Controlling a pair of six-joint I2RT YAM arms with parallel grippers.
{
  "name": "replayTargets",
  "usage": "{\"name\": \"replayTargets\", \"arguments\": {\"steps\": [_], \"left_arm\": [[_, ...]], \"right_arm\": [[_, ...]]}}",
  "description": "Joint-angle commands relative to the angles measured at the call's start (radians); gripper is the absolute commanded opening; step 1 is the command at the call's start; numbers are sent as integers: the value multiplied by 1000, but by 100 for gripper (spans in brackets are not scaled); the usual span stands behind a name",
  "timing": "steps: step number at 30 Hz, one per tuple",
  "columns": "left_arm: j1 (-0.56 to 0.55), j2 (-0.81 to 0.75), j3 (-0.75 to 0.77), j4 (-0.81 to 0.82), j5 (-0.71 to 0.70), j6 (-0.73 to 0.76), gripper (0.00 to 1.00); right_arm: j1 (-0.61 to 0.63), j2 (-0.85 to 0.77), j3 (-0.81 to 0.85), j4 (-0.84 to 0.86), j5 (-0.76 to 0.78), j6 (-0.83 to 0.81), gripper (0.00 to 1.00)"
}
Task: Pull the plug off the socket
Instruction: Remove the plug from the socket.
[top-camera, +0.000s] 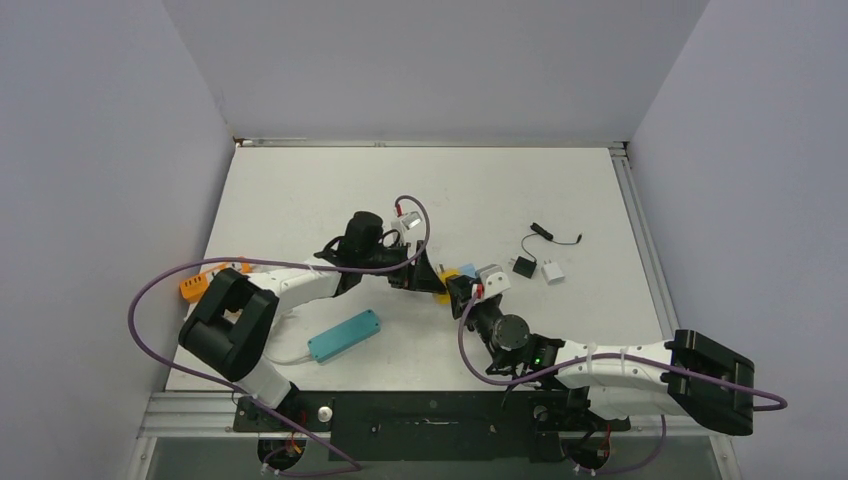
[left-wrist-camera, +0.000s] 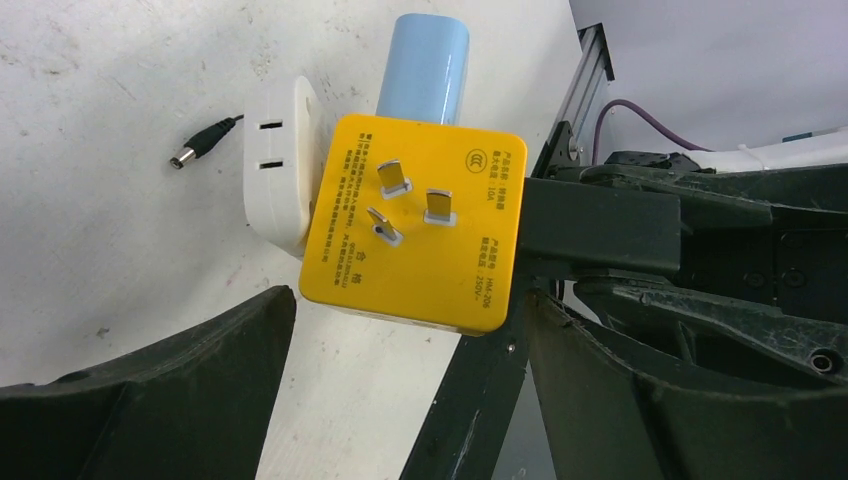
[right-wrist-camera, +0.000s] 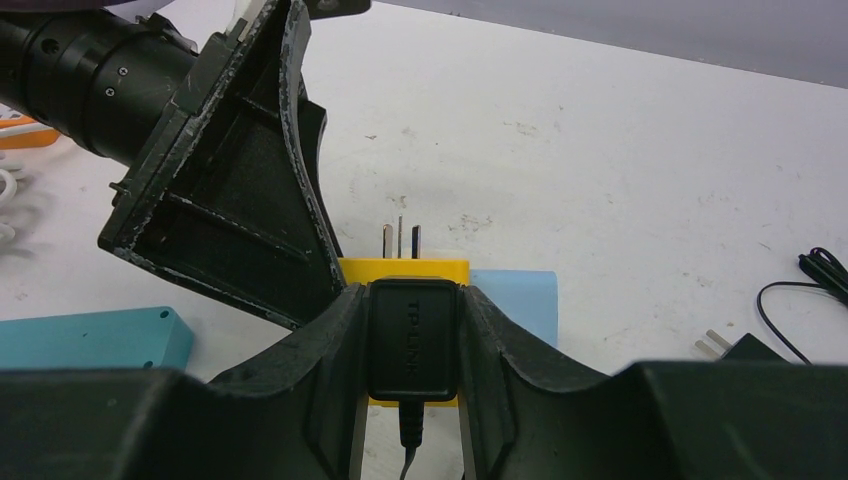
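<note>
The yellow socket cube (left-wrist-camera: 415, 222) faces the left wrist camera with its three metal prongs. A light-blue plug (left-wrist-camera: 425, 65) and a white plug (left-wrist-camera: 275, 165) sit in its other sides. My right gripper (right-wrist-camera: 413, 300) is shut on a black TP-LINK plug (right-wrist-camera: 413, 340), which is seated in the yellow cube (right-wrist-camera: 400, 268). My left gripper (left-wrist-camera: 410, 330) is open, its fingers on either side of the cube and just short of it, touching nothing. In the top view both grippers meet at the cube (top-camera: 448, 275) at mid-table.
A teal box (top-camera: 344, 335) lies near the front left, and an orange power strip (top-camera: 195, 285) lies at the left edge. A black adapter (top-camera: 523, 266), a white adapter (top-camera: 552, 271) and a thin black cable (top-camera: 545, 233) lie to the right. A loose barrel connector (left-wrist-camera: 195, 152) lies beside the white plug.
</note>
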Motion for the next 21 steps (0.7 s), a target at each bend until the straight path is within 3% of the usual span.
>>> {"name": "replayTargets", "arguments": {"steps": [1, 15, 21], "left_arm": [[-17, 18, 47, 26, 37, 9, 79], [-28, 46, 51, 52, 66, -12, 70], [-33, 56, 47, 76, 80, -23, 53]], "right_arm": [[5, -37, 8, 117, 4, 0, 5], [5, -55, -9, 135, -29, 0, 5], [5, -58, -11, 138, -31, 2, 5]]}}
